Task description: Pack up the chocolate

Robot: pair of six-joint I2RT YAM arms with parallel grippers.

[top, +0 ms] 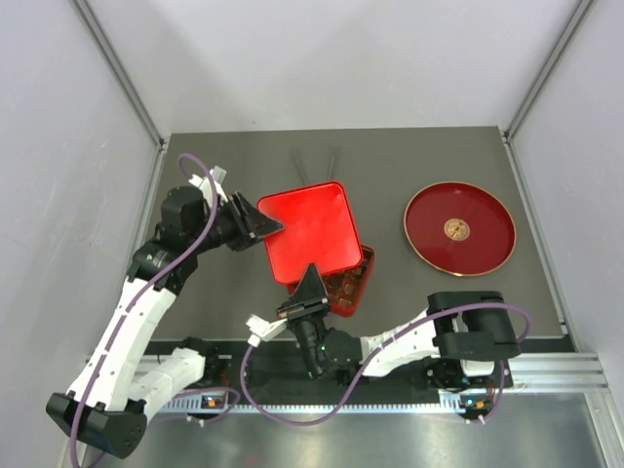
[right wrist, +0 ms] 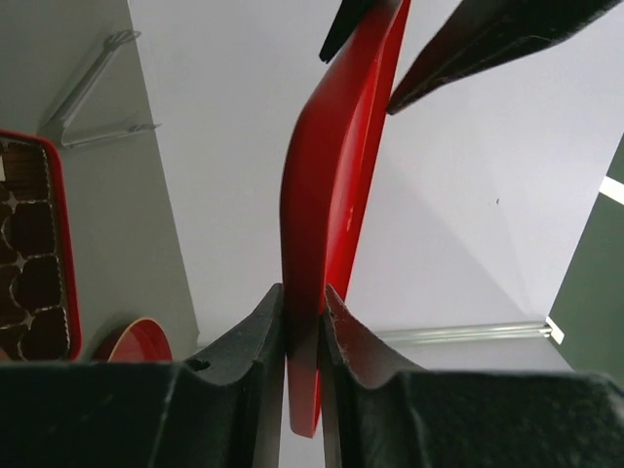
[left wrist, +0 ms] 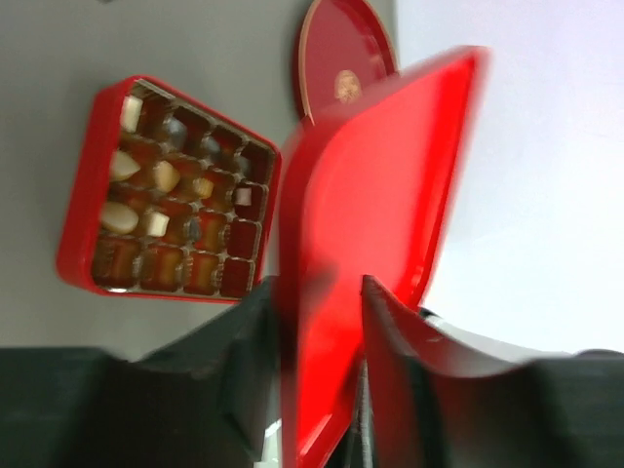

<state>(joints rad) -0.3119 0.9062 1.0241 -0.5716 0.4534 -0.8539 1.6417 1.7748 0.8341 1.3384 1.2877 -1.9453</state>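
Observation:
The chocolate (left wrist: 156, 180), dark, tan and cream pieces, fills cells of the red gridded tray (left wrist: 78, 234) on the table. In the top view only the tray's right corner (top: 355, 281) shows, because the flat red lid (top: 310, 229) is held above it. My left gripper (top: 265, 226) is opening at the lid's left edge, and the lid (left wrist: 380, 195) sits between its jaws (left wrist: 317, 322). My right gripper (top: 310, 285) is shut on the lid's near edge (right wrist: 304, 312). The lid (right wrist: 331, 175) stands edge-on in the right wrist view.
A round red plate (top: 459, 228) with a gold centre lies at the right of the table. Metal tongs (top: 314, 162) lie at the back, behind the lid. Grey walls and metal rails enclose the table.

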